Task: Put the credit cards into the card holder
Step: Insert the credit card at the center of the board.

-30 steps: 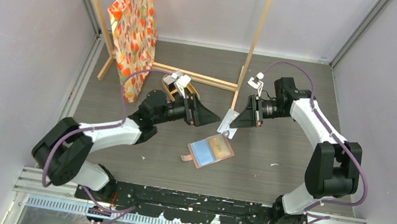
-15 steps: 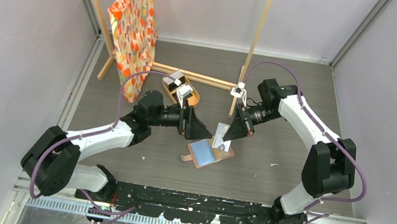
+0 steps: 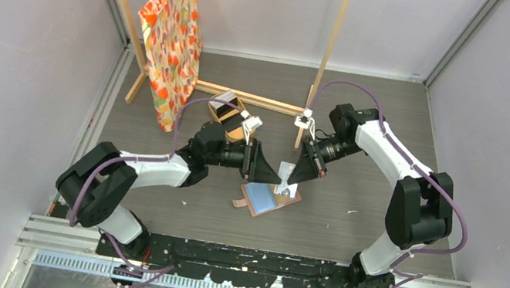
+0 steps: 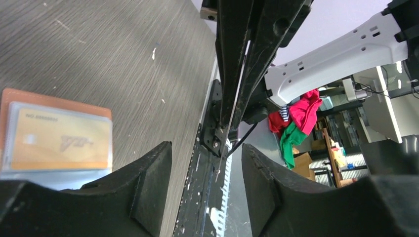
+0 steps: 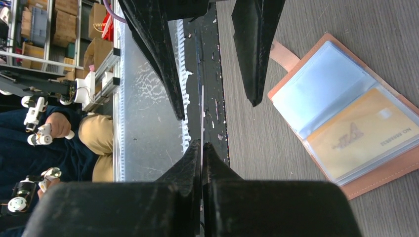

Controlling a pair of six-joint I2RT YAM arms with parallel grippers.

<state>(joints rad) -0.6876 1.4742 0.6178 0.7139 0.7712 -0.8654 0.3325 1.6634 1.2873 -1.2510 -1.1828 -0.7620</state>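
Top external view, left to right: spare cards lie in the tray behind the left arm. The left gripper points in from the left with its jaws apart, one finger to each flat side of the card; the wrist views show a gap on both sides. The right gripper is clamped tight on that card, which is held roughly flat in the air, its long axis running back to front. The holder lies open on the table just below, a tan card in one pocket. Closing the left jaws would pinch the card's faces, and I judge both arms about equally near the holder.
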